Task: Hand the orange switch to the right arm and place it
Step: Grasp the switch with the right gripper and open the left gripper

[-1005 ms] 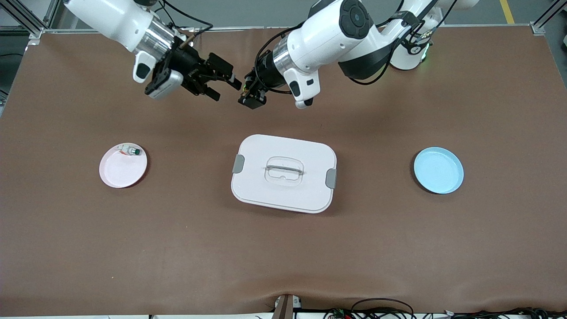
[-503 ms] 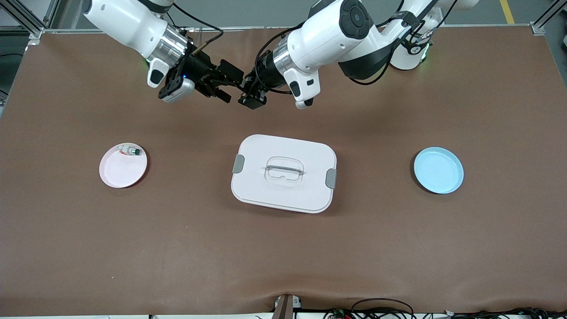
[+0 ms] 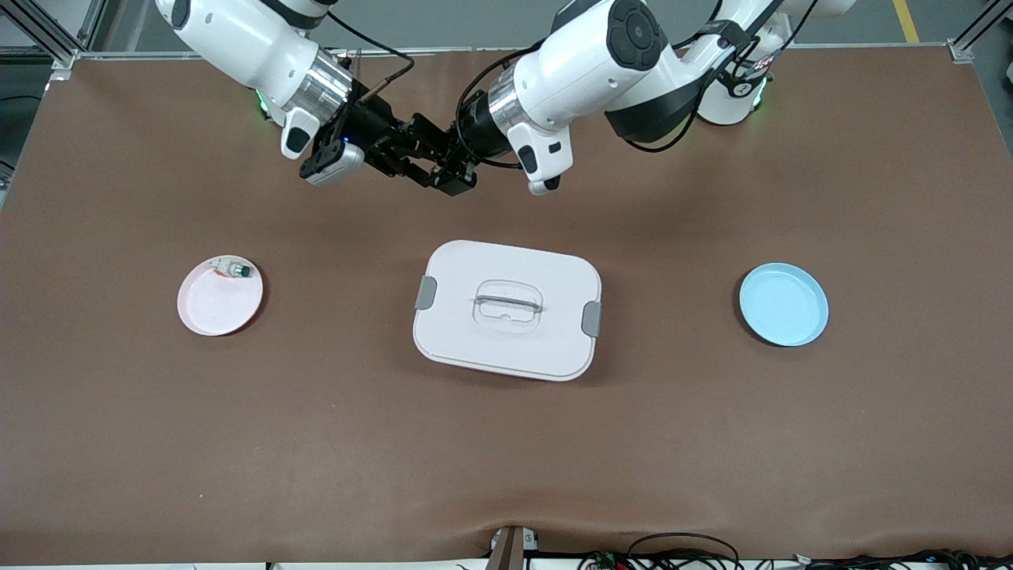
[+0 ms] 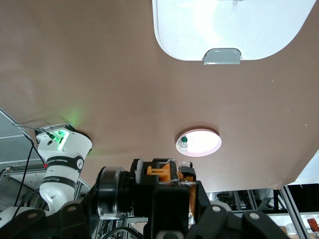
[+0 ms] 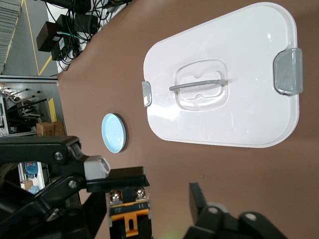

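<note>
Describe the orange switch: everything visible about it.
The orange switch is a tiny black block with an orange plastic part at its middle, two metal screw terminals and a small printed label. It is in the air above the table, farther from the front camera than the white box. The left pincer is shut on it; one finger of the right pincer is beside it, the other still apart.

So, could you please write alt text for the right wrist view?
The orange switch sits between the right gripper's fingers, which look open around it. Below lie a white lidded box and a blue plate on brown table.
</note>
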Robot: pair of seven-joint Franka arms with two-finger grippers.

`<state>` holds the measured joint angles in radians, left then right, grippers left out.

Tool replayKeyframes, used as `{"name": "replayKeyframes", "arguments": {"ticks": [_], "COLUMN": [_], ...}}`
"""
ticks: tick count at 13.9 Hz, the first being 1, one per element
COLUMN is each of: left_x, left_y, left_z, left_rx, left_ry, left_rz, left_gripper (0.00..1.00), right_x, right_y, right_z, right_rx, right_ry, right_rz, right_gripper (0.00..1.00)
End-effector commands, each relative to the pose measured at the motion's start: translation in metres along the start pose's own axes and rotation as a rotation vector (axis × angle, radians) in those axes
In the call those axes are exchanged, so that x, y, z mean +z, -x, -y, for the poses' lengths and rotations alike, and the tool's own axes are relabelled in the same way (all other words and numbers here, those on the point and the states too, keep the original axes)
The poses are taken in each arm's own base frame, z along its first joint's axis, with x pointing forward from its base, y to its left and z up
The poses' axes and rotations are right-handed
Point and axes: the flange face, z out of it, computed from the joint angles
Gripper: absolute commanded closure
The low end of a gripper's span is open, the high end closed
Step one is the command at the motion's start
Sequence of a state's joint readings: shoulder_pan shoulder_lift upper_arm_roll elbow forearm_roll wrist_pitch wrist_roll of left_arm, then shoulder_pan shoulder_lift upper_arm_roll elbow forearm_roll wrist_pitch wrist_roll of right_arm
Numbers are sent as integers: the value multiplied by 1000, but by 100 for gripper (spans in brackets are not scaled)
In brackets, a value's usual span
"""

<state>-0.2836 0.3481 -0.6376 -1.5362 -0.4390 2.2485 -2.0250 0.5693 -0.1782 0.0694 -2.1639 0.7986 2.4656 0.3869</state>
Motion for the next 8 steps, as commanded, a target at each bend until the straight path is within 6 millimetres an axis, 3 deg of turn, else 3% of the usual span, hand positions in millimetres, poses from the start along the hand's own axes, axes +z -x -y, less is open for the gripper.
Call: {"name": "replayKeyframes", "arguments": {"ticks": [1, 6, 7, 8], "left_x": [-1, 0, 0, -1], "left_y": [4, 2, 3, 2], "left_z": [1, 0, 1, 0], "left_rx": [-10, -20, -19, -21], "left_ry": [17, 18, 17, 20], "left_rz": [-5, -9, -8, -8], "left_gripper": [63, 63, 61, 54], "right_x": [-2, 1, 3, 5], "right_y": [1, 0, 0, -1], "right_z": [3, 9, 11, 10], "right_rx": [51, 94, 90, 92], "right_ry": [-19, -24, -24, -21], "right_rz": [3, 5, 8, 10], "right_gripper": [100, 100, 100, 100]}}
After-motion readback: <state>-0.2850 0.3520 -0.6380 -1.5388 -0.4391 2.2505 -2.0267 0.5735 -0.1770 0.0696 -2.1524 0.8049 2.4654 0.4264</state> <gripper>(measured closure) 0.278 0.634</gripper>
